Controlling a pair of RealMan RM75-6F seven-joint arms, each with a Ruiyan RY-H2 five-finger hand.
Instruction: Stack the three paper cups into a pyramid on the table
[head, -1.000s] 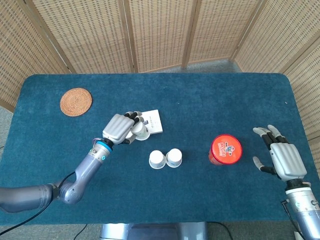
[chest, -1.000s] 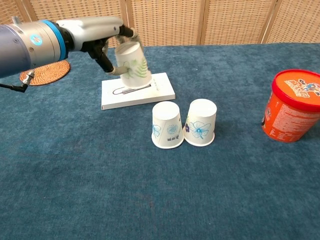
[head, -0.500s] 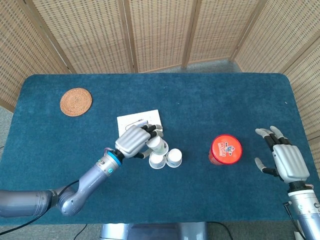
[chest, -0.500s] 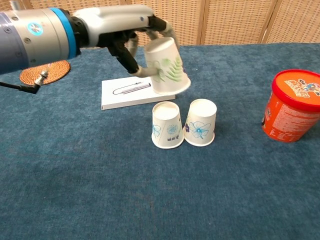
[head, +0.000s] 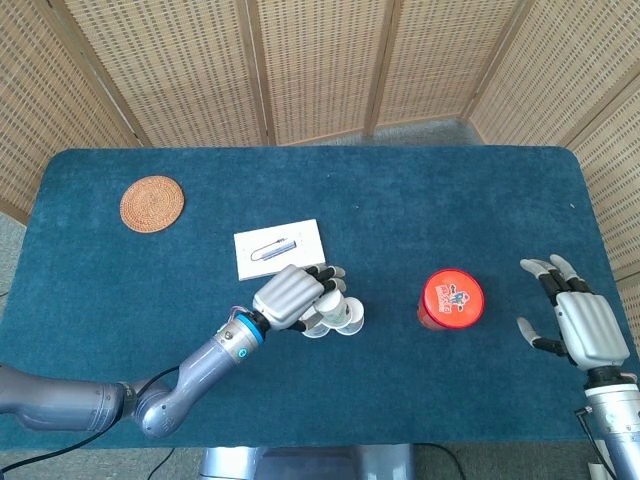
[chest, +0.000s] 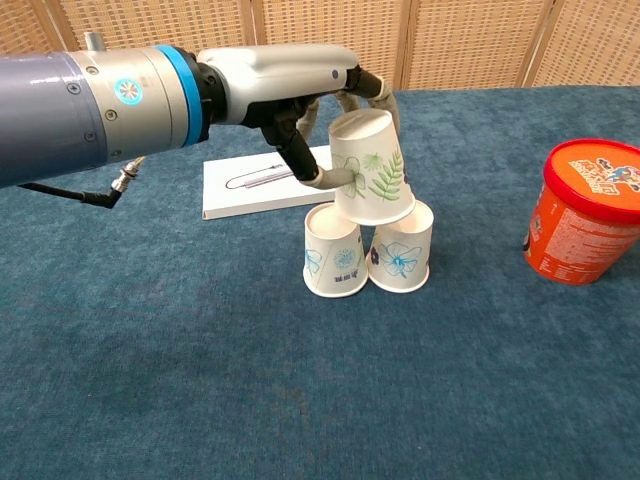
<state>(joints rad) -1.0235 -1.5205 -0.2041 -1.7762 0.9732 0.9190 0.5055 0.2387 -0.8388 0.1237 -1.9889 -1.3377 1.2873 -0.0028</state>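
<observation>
Two upside-down paper cups stand side by side mid-table, the left cup (chest: 332, 253) and the right cup (chest: 403, 248), both with blue flower prints. My left hand (chest: 300, 95) (head: 297, 297) grips a third, leaf-printed cup (chest: 371, 169), upside down, right over the pair. Its rim sits at about the level of their tops; contact cannot be told. In the head view the hand hides part of the cups (head: 346, 318). My right hand (head: 580, 318) is open at the table's right edge, away from everything.
A white booklet with a pen (chest: 270, 181) (head: 279, 249) lies just behind the cups. An orange tub with a red lid (chest: 585, 211) (head: 451, 298) stands to the right. A woven coaster (head: 152, 203) is at the far left. Wicker screens close the back.
My left hand has carried the leaf-printed cup from above the booklet rightward and down to over the two standing cups. The right hand drifted slightly toward the table's edge.
</observation>
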